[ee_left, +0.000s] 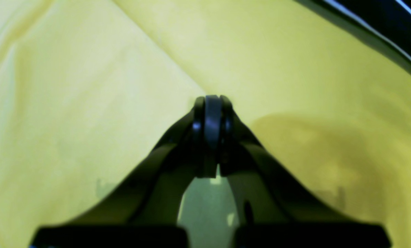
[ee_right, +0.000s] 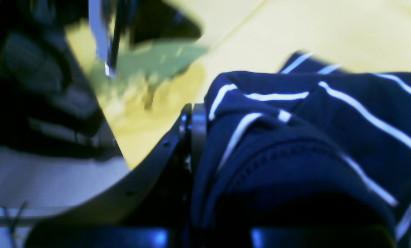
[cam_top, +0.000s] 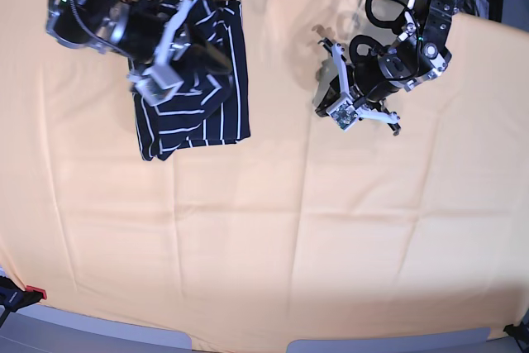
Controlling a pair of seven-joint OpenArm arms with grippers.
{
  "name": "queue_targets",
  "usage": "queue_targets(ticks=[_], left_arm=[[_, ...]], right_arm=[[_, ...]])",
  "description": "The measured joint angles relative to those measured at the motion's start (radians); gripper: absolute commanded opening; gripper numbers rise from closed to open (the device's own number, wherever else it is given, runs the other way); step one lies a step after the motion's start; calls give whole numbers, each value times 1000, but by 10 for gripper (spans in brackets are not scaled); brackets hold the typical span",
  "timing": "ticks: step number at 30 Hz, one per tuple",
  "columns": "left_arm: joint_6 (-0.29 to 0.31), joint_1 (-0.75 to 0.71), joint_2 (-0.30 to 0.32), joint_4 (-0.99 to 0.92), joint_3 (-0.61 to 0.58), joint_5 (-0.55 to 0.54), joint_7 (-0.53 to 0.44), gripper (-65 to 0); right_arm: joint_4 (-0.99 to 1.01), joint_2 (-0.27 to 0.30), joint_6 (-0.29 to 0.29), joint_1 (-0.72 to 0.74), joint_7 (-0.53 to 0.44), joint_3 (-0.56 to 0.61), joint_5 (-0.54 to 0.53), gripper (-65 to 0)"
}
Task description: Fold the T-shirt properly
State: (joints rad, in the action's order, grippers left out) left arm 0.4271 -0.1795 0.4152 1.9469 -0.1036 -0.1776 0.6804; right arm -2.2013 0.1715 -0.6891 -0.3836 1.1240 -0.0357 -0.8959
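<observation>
Navy T-shirt point(ee_right: 295, 144) hides right gripper's point(ee_right: 205, 113) jaws (blurred)

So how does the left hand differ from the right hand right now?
The left hand is shut on nothing, while the right hand is shut on the T-shirt. The left hand sits over bare yellow cloth, apart from the shirt; the right hand is at the shirt's bunched fabric. Both are over the table.
</observation>
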Motion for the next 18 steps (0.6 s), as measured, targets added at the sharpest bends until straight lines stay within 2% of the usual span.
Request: queue_targets(ticks=[2,5,6,10,13,18], left_arm=[[1,3,0,0,10,-2,-2,-650],[1,4,-2,0,46,-2,-2,-650],[1,5,-2,0,66,-2,-2,-650],[-1,5,6,0,178,-29,-3,-650],[-19,5,56,0,250,-101,-2,-650],[-26,-4,85,0,329,-165,44,-650]], right_arm=[[56,0,-4,31,-24,68,70,-528],[123,6,-4,87,-14,185,117,-295],[133,10,-5,105,1,231,139,-262],[137,11,-3,156,10,374,208,-258],[137,11,-3,194,4,439,218,-258],[136,11,0,218,-20,480,377,-258]])
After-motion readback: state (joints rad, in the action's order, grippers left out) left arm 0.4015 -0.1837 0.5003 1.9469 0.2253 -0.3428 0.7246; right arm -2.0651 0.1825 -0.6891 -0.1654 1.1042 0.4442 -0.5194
